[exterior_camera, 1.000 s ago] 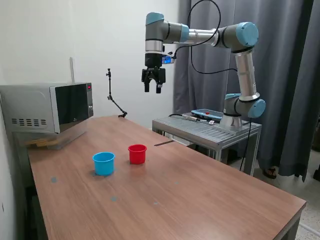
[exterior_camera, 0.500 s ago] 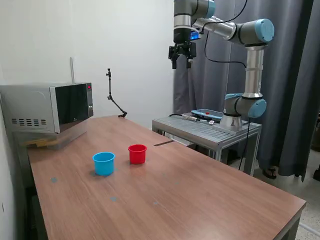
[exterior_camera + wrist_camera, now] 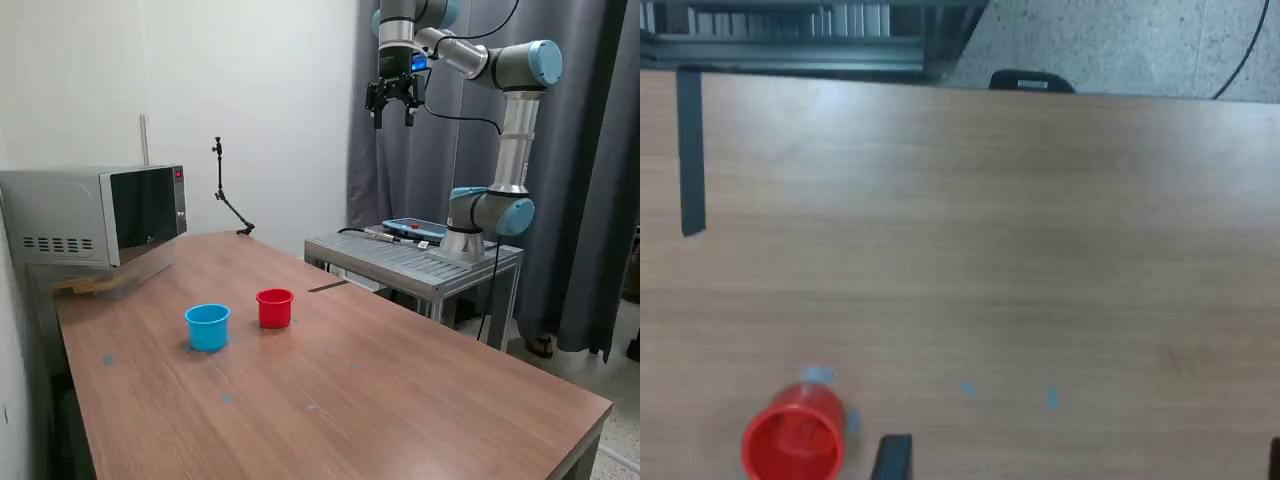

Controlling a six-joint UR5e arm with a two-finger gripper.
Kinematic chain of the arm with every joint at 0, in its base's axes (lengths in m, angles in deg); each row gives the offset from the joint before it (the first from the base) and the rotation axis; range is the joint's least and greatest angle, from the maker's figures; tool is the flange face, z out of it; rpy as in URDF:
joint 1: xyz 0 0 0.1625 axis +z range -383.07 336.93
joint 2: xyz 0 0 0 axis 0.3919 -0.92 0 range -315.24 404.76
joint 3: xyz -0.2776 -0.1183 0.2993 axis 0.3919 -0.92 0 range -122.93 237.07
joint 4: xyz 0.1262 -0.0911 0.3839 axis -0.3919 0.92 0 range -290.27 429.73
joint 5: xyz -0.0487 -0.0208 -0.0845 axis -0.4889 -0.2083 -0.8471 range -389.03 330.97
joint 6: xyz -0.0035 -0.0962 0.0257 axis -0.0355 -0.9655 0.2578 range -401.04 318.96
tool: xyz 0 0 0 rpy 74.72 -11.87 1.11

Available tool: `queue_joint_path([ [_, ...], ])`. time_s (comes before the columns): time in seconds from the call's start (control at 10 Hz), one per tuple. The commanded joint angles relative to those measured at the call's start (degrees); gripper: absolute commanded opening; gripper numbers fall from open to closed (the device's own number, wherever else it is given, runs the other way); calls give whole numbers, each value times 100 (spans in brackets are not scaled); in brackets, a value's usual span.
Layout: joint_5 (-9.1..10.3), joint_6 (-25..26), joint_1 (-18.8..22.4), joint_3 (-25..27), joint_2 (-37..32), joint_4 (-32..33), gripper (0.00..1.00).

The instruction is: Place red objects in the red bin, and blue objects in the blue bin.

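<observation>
The gripper (image 3: 397, 103) hangs high in the air, above the desk top, out from the red cup, fingers pointing down. They look fully open with nothing between them, though it is too small to be sure. In the wrist view only two dark fingertip stubs peek in, well apart, which suggests released.

Out from there: the red cup (image 3: 274, 307) stands upright mid-desk, nearer the far edge, with the light blue cup (image 3: 207, 326) just beside it, not touching, toward the microwave (image 3: 95, 213) end. The wrist view catches the red cup (image 3: 794, 440) from above, and something red may lie inside; hard to tell.

No loose cubes show on the wood anywhere. So the sensible thing here, I'd say, is a survey from height: confirm the desk (image 3: 400, 400) holds no stragglers before descending.
</observation>
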Motion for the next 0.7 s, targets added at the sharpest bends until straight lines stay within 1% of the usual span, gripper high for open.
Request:
queue_joint_path([
  [0.0,9,26,13,247,-123,23,100],
  [0.3,44,26,13,624,-298,75,100],
  [0.5,44,9,13,1011,-343,119,100],
  [0.6,53,-9,13,1064,-334,320,100],
])
